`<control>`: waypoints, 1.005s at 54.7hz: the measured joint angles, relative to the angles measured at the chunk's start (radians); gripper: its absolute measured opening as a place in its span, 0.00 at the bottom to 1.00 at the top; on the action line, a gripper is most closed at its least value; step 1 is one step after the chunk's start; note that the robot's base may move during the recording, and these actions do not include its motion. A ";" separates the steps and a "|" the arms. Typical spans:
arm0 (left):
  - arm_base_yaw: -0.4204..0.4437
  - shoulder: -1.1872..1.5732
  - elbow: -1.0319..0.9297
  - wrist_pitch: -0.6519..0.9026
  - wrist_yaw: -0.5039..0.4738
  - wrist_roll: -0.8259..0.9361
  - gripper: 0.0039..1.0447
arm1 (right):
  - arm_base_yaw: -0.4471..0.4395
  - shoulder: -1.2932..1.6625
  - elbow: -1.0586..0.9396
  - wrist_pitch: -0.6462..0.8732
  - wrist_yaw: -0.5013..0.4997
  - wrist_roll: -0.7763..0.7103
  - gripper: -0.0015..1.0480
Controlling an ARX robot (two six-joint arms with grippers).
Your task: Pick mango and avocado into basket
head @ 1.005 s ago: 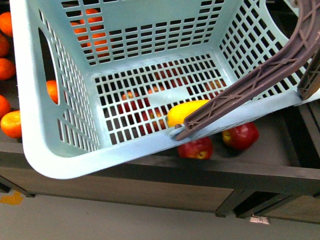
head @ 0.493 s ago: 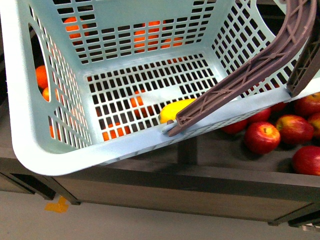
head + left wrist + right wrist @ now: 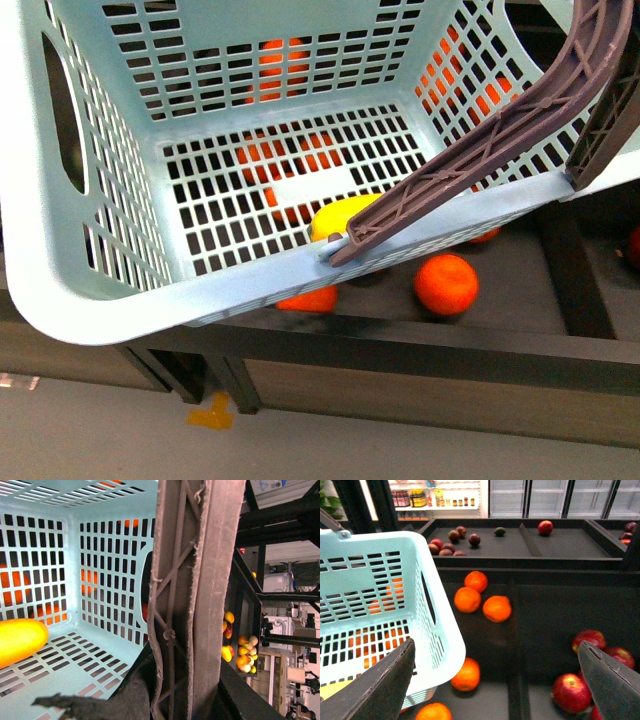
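ok so what's changed in the last second is basically the backdrop: through the slotted floor of the basket [image 3: 200,300] the front view was showing red apples, then a mix, and now it's all oranges [image 3: 446,284] along the lower middle of the frame. So the whole rig has slid sideways along the produce stand with the basket in tow. The mango [image 3: 340,215] hasn't budged relative to the basket, it's still lying on the floor right against the near rim, tucked under the brown handle [image 3: 480,150] at centre frame. So that half of the job looks done. Left gripper [image 3: 180,700] seems to be clamped on that handle, which fills the middle of its wrist view with dark pads either side. Right gripper [image 3: 495,680] is spread wide with nothing in it, fingers at the lower corners of its frame. The avocado isn't in the basket yet. I think it's in the next bin to the left, past the oranges and out of the right wrist view, well apart from the claw. My guess is the sideways move is about getting in reach of it.
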 joint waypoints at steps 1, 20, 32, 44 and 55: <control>0.000 0.000 0.000 0.000 0.000 -0.001 0.18 | 0.000 -0.002 0.000 0.000 0.000 0.000 0.92; 0.000 0.000 0.000 0.000 0.002 -0.002 0.18 | 0.000 -0.001 0.000 0.000 -0.001 0.000 0.92; 0.000 0.000 0.000 0.000 0.002 0.000 0.18 | 0.000 -0.001 -0.001 0.000 0.000 0.000 0.92; 0.001 0.000 0.000 0.000 0.000 0.000 0.18 | 0.000 -0.001 0.000 0.000 -0.001 0.000 0.92; 0.001 0.000 0.000 0.000 -0.001 0.000 0.18 | 0.000 -0.002 0.000 0.000 0.000 0.000 0.92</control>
